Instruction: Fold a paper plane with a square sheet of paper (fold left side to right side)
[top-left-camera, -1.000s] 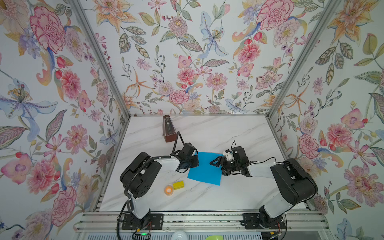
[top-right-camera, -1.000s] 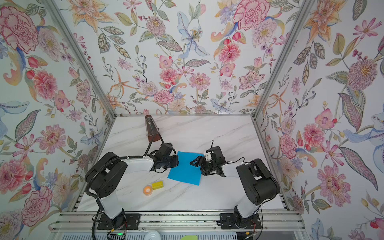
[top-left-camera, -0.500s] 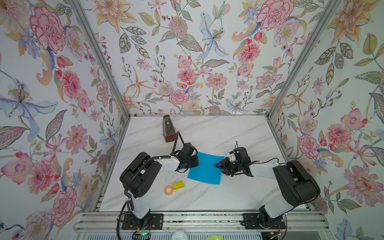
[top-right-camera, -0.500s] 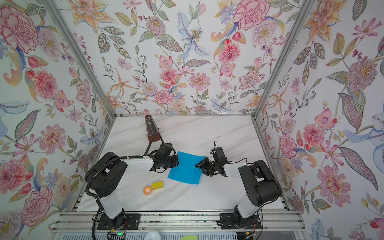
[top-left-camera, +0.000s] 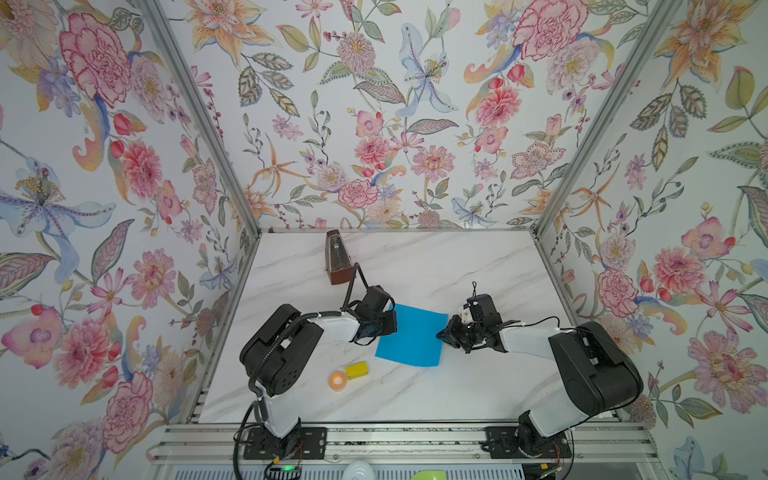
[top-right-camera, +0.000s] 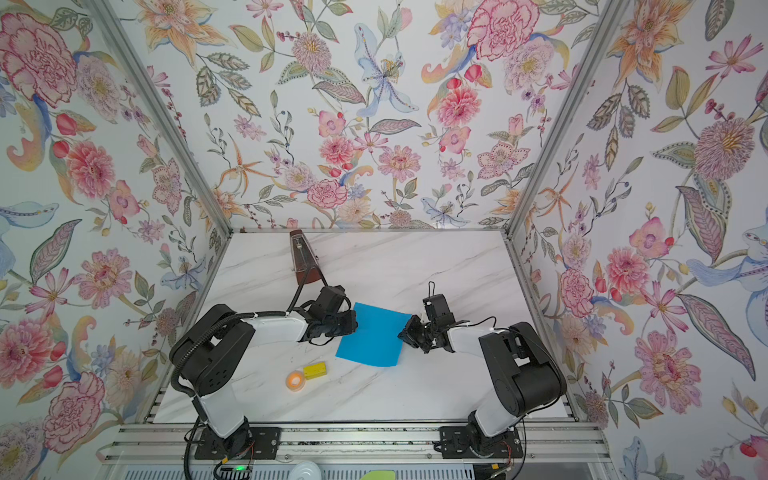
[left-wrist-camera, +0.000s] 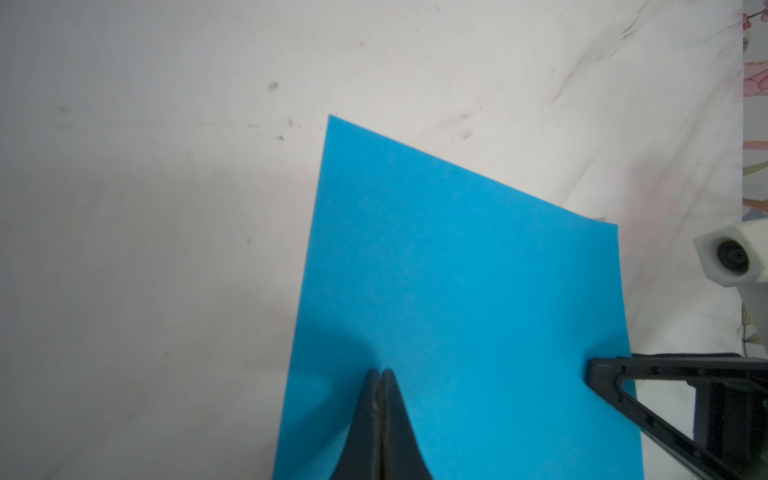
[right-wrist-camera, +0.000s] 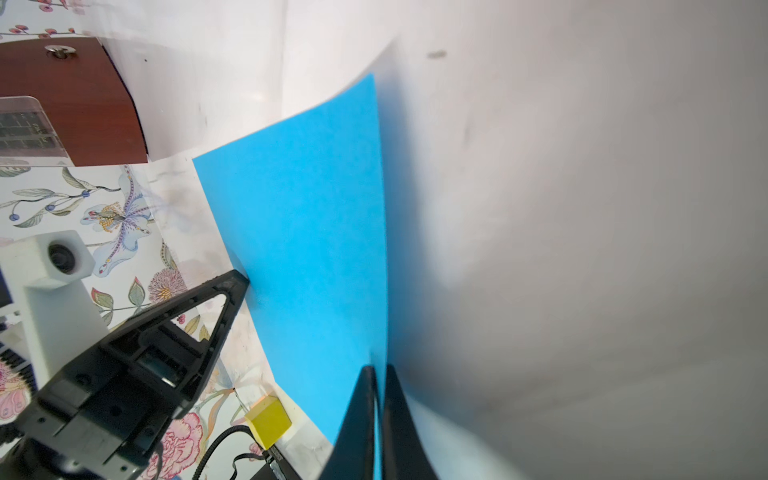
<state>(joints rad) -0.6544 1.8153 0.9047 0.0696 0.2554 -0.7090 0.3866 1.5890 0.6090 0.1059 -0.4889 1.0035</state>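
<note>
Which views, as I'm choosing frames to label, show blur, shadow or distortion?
Left wrist view: paper is sharp, with a soft shadow around the left end effector. Right wrist view: the paper's far corner is stretched but crisp, and the table is a soft, grey-shaded blur. Both top views: evenly lit and sharp.

Floral wallpaper walls (top-left-camera: 374, 124) on three sides, aluminium corner posts (top-left-camera: 203, 124), white marble tabletop (top-left-camera: 457, 266), front rail (top-left-camera: 395, 441). Even light.

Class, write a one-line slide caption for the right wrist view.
Right gripper shut on one edge of the thin bright blue square sheet of paper; left gripper tip at the opposite edge.
</note>
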